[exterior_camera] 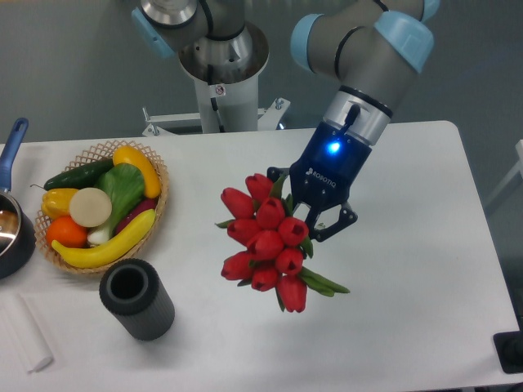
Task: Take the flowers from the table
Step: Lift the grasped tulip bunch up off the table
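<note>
A bunch of red tulips, the flowers (265,241), hangs in the air above the middle of the white table (409,278), heads pointing down and toward the camera. My gripper (315,219) is shut on the green stems just behind the blooms. The stems' far ends are hidden behind the gripper body. A few green leaves stick out at the lower right of the bunch.
A wicker basket (155,216) of fruit and vegetables stands at the left. A black cylinder (136,299) lies in front of it. A dark pot with a blue handle (12,224) sits at the left edge, and a white block (24,331) lies near the front left corner.
</note>
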Motion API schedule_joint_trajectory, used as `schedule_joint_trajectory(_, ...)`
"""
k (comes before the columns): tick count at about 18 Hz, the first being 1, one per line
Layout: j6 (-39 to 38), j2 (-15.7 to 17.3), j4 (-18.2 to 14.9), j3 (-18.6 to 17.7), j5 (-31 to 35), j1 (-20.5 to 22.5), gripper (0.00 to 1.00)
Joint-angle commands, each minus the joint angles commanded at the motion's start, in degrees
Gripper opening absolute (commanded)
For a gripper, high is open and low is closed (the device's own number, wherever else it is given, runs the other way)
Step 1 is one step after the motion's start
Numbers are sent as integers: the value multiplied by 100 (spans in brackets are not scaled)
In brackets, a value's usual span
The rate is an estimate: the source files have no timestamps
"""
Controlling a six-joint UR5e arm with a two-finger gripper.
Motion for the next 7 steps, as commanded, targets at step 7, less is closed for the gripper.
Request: schedule_joint_trajectory(7, -9, 0, 35, 62, 0, 0, 15)
